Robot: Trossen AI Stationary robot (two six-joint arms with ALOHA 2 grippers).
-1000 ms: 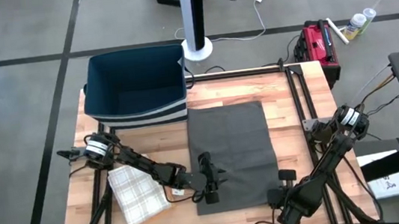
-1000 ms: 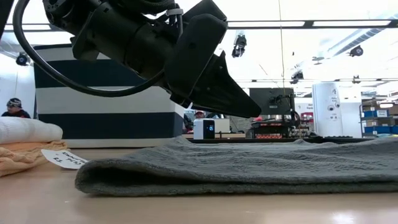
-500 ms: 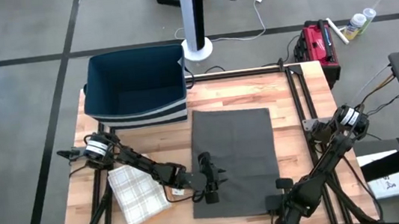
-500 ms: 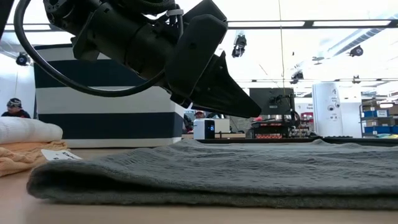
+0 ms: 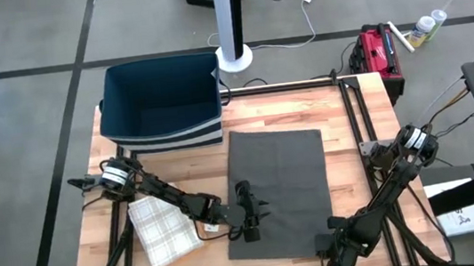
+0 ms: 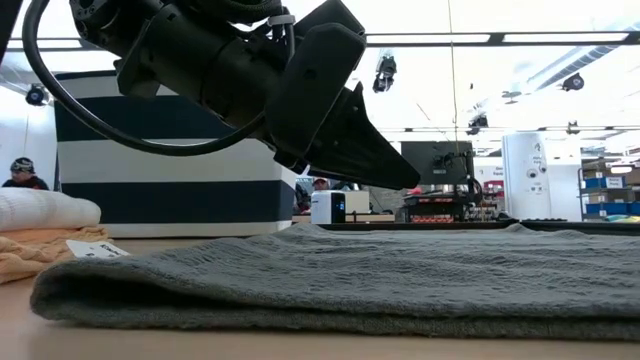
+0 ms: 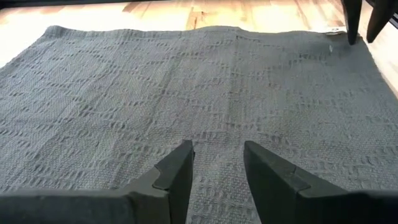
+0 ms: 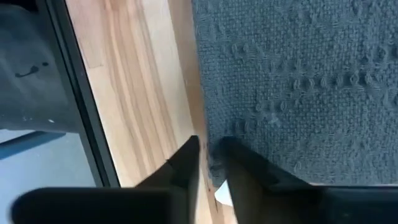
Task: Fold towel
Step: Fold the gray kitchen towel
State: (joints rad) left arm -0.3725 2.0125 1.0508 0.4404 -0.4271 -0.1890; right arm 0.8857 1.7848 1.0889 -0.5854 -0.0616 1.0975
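Note:
A dark grey towel (image 5: 279,191) lies spread flat on the wooden table; it also fills the low view (image 6: 380,285) and the left wrist view (image 7: 186,93). My left gripper (image 5: 259,209) is open and hovers just above the towel's left part near its near end, its fingers (image 7: 177,174) standing over the cloth without touching it. My right gripper (image 5: 331,227) is at the towel's near right corner, opening at its edge (image 8: 209,152). Its fingers also show far off in the left wrist view (image 7: 359,22). My right gripper is letting go of the towel's edge (image 8: 214,140) close to the near right corner, its two fingers parting. The fingers come from above, slanting in from the table's right side. The rest of the towel lies flat on the table.
A navy bin (image 5: 162,106) stands at the table's far left. A folded checked cloth (image 5: 163,231) with a white tag (image 5: 210,229) lies left of the towel. In the low view, folded white and peach cloths (image 6: 40,225) sit at the left. Metal rails (image 5: 362,128) border the right side.
My right gripper has moved toward the table's near edge, and is now opening at the towel's corner. The towel has slid along the table toward the near edge, staying flat; its near edge now lies closer to the low camera. My left gripper has kept still.

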